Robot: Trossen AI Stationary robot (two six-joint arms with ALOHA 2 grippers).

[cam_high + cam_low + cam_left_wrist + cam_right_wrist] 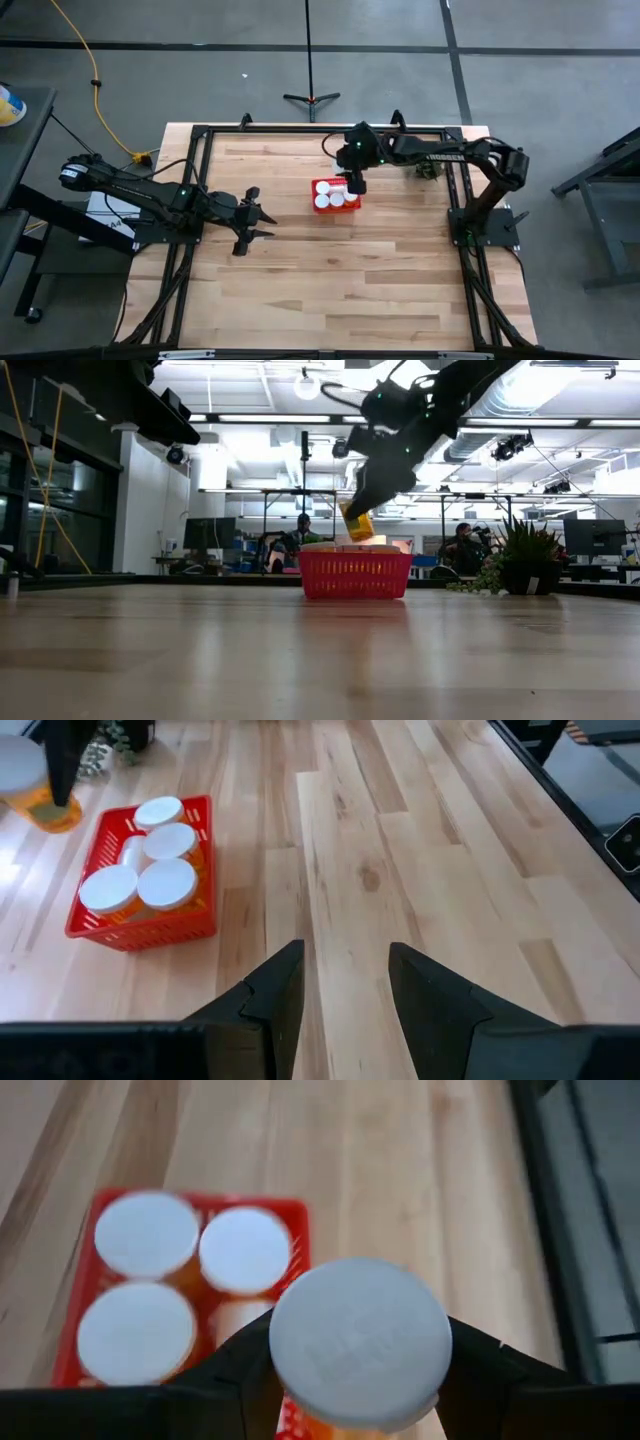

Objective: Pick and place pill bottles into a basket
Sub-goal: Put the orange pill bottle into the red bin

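Observation:
The red basket (322, 186) stands at the table's far middle and also shows in the low view (355, 574). It holds several pill bottles (150, 870) with white caps and amber bodies. My right gripper (355, 183) is shut on one more pill bottle (357, 525) above the table, just beyond the middle of the basket's far edge. My left gripper (262, 222) is open and empty, to the left of the basket and nearer the table's front; its fingers show in the left wrist view (345, 990). My right gripper pinches the pill bottle between its two fingers (235, 1375), just below the white cap (360, 1338). The fingers come from above, slanting down. The bottle hangs tilted below them, its amber body (358, 528) clear of the basket's rim.
A green plant sprig (428, 170) stands at the table's far right, beside the right arm; it also shows in the low view (520, 560). Bare wood lies between my left gripper and the basket, and across the table's near half. People sit in the room behind the table.

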